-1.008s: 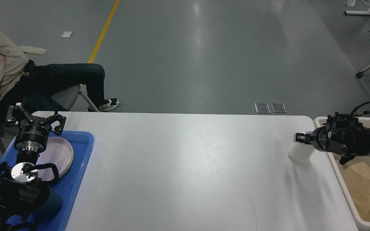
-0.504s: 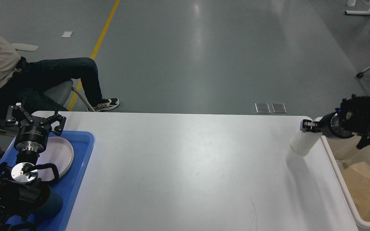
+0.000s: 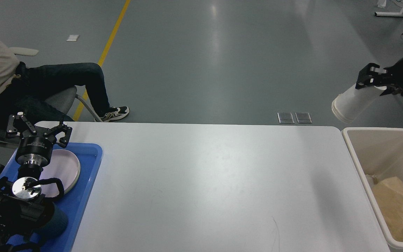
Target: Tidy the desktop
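The white desktop fills the middle of the head view. My right gripper is shut on the rim of a white paper cup and holds it tilted, high above the far right corner of the desktop and the far end of the cream bin. My left gripper is open and empty, standing over the far end of the blue tray, above a round pale plate that lies in the tray.
The cream bin at the right edge holds crumpled brown paper. A seated person on a chair is beyond the desktop's far left corner. Grey floor with a yellow line lies behind.
My right gripper has lifted the white paper cup off the desktop's right side, up and to the right, over the bin's far end. The left arm has not moved. The person shifted slightly.
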{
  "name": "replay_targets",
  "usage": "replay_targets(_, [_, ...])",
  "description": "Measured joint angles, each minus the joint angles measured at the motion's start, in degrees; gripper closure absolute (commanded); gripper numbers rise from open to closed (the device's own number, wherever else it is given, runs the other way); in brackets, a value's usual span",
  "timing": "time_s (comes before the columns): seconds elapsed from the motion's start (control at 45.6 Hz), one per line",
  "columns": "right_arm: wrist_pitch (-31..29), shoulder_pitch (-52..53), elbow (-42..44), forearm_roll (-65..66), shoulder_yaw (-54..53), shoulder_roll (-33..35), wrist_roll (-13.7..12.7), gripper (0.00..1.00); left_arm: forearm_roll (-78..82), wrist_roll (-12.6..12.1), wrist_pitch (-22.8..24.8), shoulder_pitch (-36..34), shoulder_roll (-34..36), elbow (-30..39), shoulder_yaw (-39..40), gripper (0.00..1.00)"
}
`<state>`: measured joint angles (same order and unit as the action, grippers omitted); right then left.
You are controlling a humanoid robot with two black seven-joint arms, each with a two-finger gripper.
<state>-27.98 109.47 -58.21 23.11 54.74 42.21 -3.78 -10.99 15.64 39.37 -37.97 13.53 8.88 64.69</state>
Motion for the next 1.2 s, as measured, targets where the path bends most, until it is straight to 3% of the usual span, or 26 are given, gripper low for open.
replay_targets(0.351, [14.75, -28.77, 16.57, -0.16, 0.71, 0.77, -0.09, 1.00, 0.00, 0.00, 0.00, 0.00, 0.00, 0.04, 0.00, 0.04])
replay_targets(0.372, [15.44, -30.41, 17.54, -0.19, 0.58, 0.77, -0.08, 0.95, 0.00, 0.00, 0.00, 0.00, 0.00, 0.04, 0.00, 0.04])
replay_targets(0.46, [17.36, -37.57, 22.10, -0.25, -0.85, 0.52, -0.08, 0.28, 0.00, 0.00, 0.00, 0.00, 0.00, 0.03, 0.00, 0.04])
replay_targets(0.504, [17.83, -40.77, 24.05, -0.25, -2.27, 0.28, -0.08, 0.12, 0.00, 0.00, 0.00, 0.00, 0.00, 0.03, 0.00, 0.04])
replay_targets(0.548, [18.56, -44.34, 26.13, -0.26, -4.58, 0.06, -0.09, 0.03, 0.00, 0.00, 0.00, 0.00, 0.00, 0.03, 0.00, 0.04])
replay_targets(0.745, [21.68, -55.66, 32.50, -0.19, -16.66, -0.60, -0.05, 0.01, 0.00, 0.00, -0.01, 0.00, 0.00, 0.01, 0.00, 0.04])
replay_targets(0.942, [22.25, -57.96, 35.14, -0.16, -26.84, -1.39, 0.15, 0.00, 0.00, 0.00, -0.05, 0.00, 0.00, 0.01, 0.00, 0.04])
replay_targets(1.095, [22.49, -60.07, 35.25, -0.14, -45.46, -1.74, 0.73, 0.00, 0.00, 0.00, -0.05, 0.00, 0.00, 0.01, 0.00, 0.04])
replay_targets(1.205, [22.52, -61.94, 34.81, -0.13, -64.42, -3.80, 2.68, 0.00, 0.00, 0.00, -0.05, 0.00, 0.00, 0.01, 0.00, 0.04])
